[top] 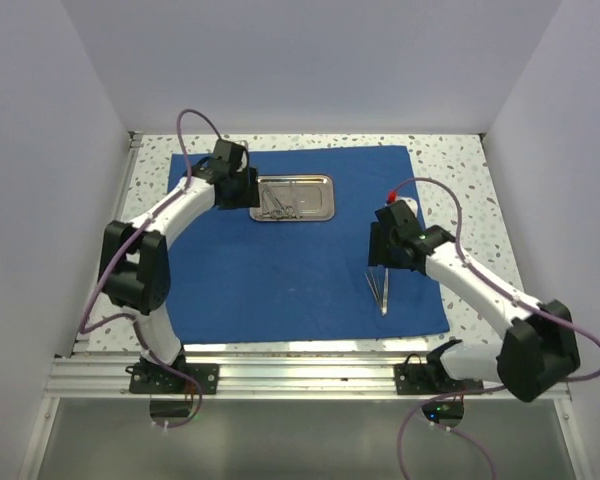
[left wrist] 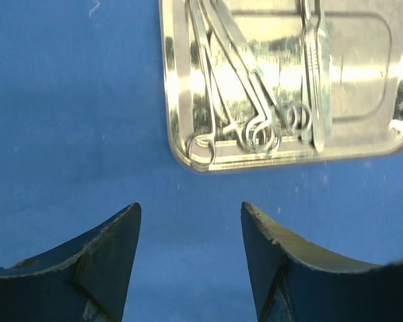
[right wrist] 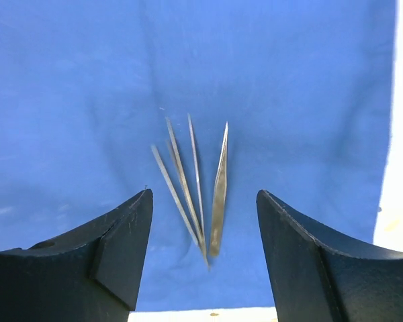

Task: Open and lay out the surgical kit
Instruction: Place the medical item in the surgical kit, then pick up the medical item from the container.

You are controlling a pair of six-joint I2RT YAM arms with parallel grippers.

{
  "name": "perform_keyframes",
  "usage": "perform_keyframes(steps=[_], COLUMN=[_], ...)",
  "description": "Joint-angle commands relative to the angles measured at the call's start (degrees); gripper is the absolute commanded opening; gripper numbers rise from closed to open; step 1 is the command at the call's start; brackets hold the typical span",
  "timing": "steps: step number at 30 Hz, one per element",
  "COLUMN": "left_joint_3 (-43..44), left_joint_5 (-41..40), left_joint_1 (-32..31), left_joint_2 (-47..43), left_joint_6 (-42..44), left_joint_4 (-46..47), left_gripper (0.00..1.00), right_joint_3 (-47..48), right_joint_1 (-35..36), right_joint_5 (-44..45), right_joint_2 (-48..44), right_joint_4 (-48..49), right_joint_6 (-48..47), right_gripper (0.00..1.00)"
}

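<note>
I'm watching the left gripper [left wrist: 188, 215] hovering with its jaws apart over bare royal-blue cloth [top: 280, 290], just short of the steel tray [top: 326, 181], and it's holding nothing. The ring-handled instruments [left wrist: 258, 131] are lying crowded in the tray, handles overlapping and rings bunched together. I'm judging that a pinch on one could drag its neighbours out with it, or skid the light tray across the cloth and ruck it. The tray's raised rim is also standing between the gripper and those rings, so a shallow approach is risking a knock on the lip. Moving right, the cloth is lying flat and open on the speckled table [top: 460, 170]. The right gripper [right wrist: 205, 201] is hanging wide apart and empty above the tweezers [right wrist: 218, 191], which are resting on the cloth near its right front corner, fanned with their tips apart. They're thin and flat against the fabric, so I'm thinking a close here could pinch cloth along with steel, or nudge them out of line. The cloth's right edge is running close by, with bare table beyond.
</note>
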Motion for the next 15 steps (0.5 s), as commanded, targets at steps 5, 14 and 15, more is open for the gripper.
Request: perform_keyframes(steps=[5,14,15], left_joint_3=[19.6,42.9,43.7], left_joint_5=[-8.3,-12.4,-12.4], left_joint_1=[-2.8,-4.3,-4.4], left_joint_2=[14.1,31.5,32.2], left_joint_6=[-5.3,-6.8,-7.0], left_joint_4=[-3.2,-14.1,-14.9], left_gripper=[0.61,0.5,0.45], right_joint_3=[8.5,10.7,10.1], right_joint_1=[0.1,0.0,0.1], right_joint_5=[-1.2,-7.1,-7.0], right_joint_2=[-15.4,-19.6,-20.8], right_joint_4=[-8.7,-15.7,-15.8], right_joint_6=[-0.2,-1.4,-1.4], right_gripper=[0.67,0.66,0.66])
